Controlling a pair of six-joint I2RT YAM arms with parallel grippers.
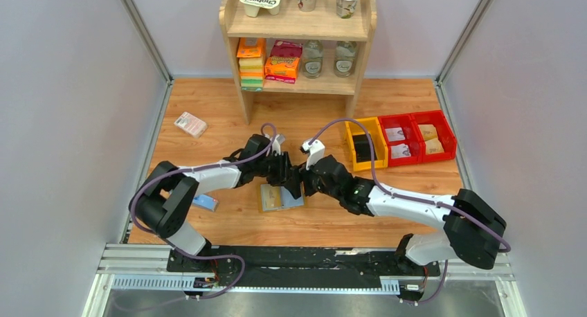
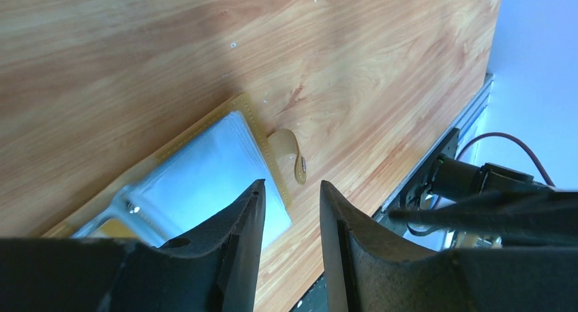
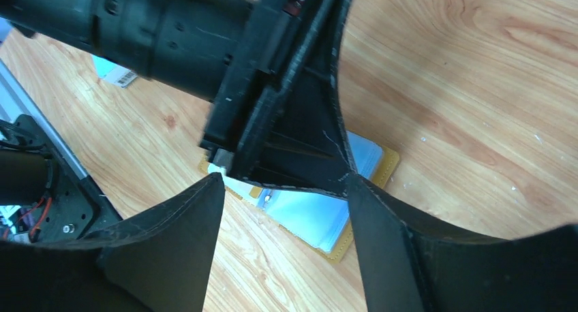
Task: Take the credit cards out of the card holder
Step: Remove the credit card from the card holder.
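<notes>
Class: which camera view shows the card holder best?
Left wrist: the card holder lies open, close up, its stitched edge and snap tab clear. Right wrist: the left gripper hides part of it. Top external: small and partly covered.

Parted fingers (image 2: 238,234) above the open card holder (image 2: 204,165)

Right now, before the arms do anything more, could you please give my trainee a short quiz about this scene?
1. True or false: the card holder lies open.
2. What colour is the bin nearest to it? A red, B yellow, C blue.
3. Fill in: the right gripper is ____ (open or shut).

Key: 1 true; 2 B; 3 open.
</notes>
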